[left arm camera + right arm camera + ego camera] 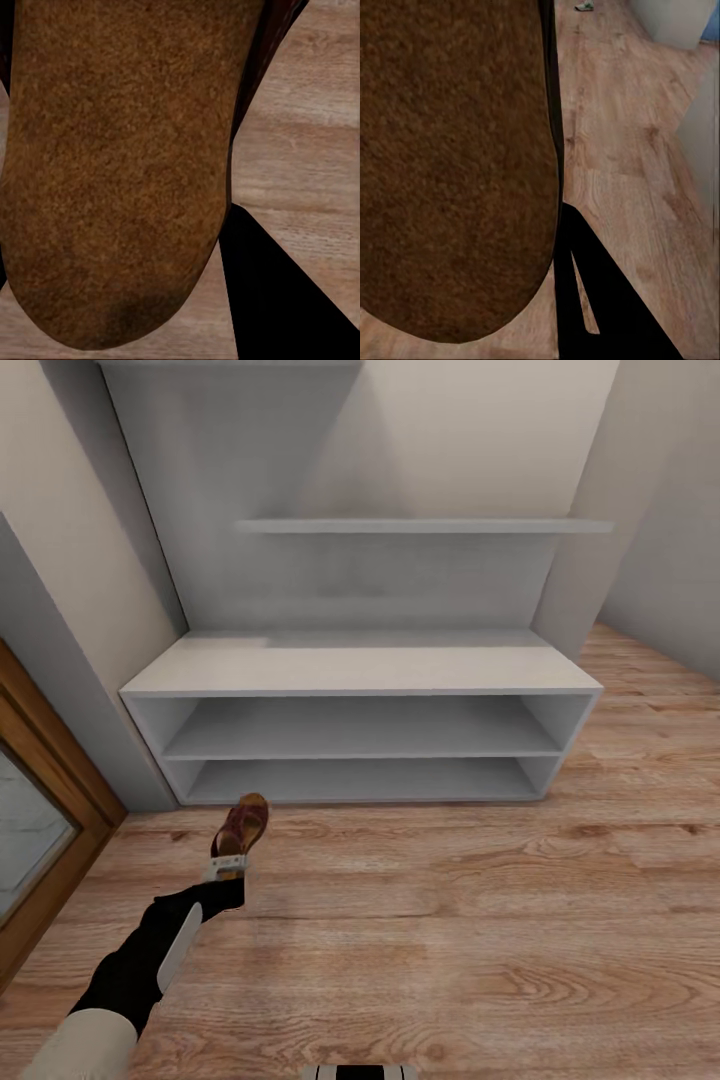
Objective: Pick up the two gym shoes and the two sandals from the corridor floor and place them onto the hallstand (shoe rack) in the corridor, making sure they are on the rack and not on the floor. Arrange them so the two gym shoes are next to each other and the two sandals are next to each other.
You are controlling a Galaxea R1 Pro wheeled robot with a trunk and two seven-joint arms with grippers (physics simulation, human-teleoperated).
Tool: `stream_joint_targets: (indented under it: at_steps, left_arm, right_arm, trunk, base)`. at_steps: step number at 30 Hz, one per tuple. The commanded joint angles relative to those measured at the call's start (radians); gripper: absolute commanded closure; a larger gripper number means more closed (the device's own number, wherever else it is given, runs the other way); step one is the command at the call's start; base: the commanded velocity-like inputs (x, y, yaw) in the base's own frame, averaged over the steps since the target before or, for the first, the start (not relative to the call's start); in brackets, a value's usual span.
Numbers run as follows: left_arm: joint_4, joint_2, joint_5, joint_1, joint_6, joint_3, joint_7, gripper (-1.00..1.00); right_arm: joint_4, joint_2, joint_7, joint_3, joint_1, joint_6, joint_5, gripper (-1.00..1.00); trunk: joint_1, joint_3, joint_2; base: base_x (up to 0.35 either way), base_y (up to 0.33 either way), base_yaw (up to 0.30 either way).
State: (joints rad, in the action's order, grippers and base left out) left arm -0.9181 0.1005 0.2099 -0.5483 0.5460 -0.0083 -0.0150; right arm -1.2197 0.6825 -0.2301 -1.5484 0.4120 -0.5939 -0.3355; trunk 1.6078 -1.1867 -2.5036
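Observation:
The pale grey hallstand (360, 670) stands straight ahead against the wall, its bench top and both open shelves bare. One brown sandal (243, 826) hangs toe-up over the corridor floor (450, 920), just in front of the hallstand's lower left corner, with my left gripper (228, 865) shut on its heel end. Its tan sole (112, 165) looms close in the left wrist view beside a black finger (277, 300). In the right wrist view a second sandal sole (450, 165) sits against my right gripper's finger (607, 307). One gym shoe (584, 5) lies far off on the floor.
A wooden door frame (50, 800) with a glass pane borders the left side. Beige walls flank the hallstand. A pale grey unit (671, 19) and a grey panel (705, 135) edge the floor in the right wrist view.

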Motion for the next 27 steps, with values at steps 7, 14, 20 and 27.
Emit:
stream_joint_targets:
  at_steps: [7, 14, 20, 27]
  left_arm:
    - [0.001, 0.013, 0.004, -0.124, 0.113, -0.001, -0.002, 1.0]
    - [0.013, 0.013, 0.005, -0.253, 0.23, -0.001, -0.002, 1.0]
    - [0.05, 0.013, 0.005, -0.286, 0.236, -0.001, -0.001, 1.0]
    - [0.095, 0.012, 0.005, -0.308, 0.235, -0.004, -0.002, 1.0]
  right_arm:
    - [0.004, 0.006, -0.008, -0.004, 0.001, -0.007, -0.023, 1.0]
    - [0.005, 0.006, -0.008, -0.004, 0.001, -0.007, -0.025, 1.0]
    - [0.005, 0.006, -0.008, -0.004, 0.002, -0.007, -0.025, 1.0]
    - [0.005, 0.006, -0.008, -0.004, 0.001, -0.007, -0.026, 1.0]
  trunk:
    - [0.0, -0.001, 0.0]
    - [0.0, -0.001, 0.0]
    - [0.0, -0.001, 0.0]
    - [0.0, -0.001, 0.0]
  base:
    - [0.0, 0.0, 0.0]
    - [0.0, 0.0, 0.0]
    - [0.0, 0.0, 0.0]
    - [0.0, 0.0, 0.0]
